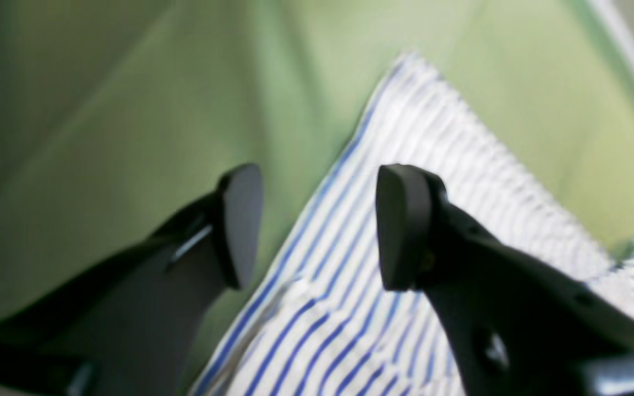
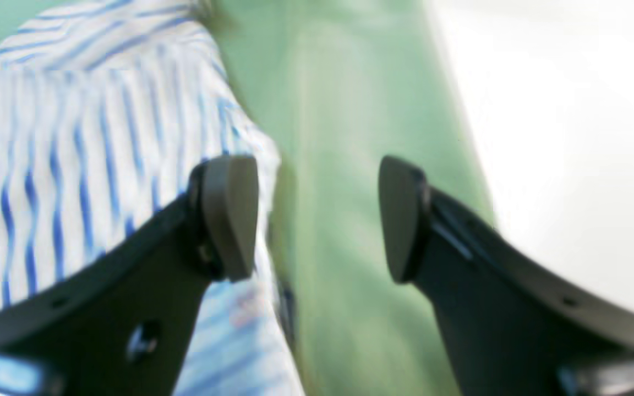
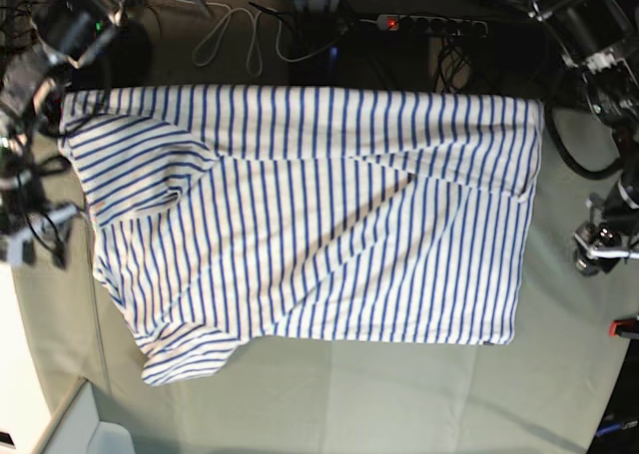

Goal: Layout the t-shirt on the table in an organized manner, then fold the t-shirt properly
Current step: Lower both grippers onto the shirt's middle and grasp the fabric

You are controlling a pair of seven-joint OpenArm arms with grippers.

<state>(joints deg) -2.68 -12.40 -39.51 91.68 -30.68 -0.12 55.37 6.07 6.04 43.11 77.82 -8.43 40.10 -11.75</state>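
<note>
The t-shirt lies spread across the table, sleeves toward 9 o'clock, ready for folding; left hand and right hand hover spread, empty, flanking opposite edges

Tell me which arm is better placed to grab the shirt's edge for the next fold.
Probably left: the left tool, open, straddles the t-shirt edge; the right tool does too, but gapes mostly over bare table.

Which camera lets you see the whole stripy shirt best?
The base view. It shows the whole soft white t-shirt with thin blue stripes spread out from above, both sleeves included. The left wrist view shows only one blurry corner, and the right wrist view just an edge.
</note>
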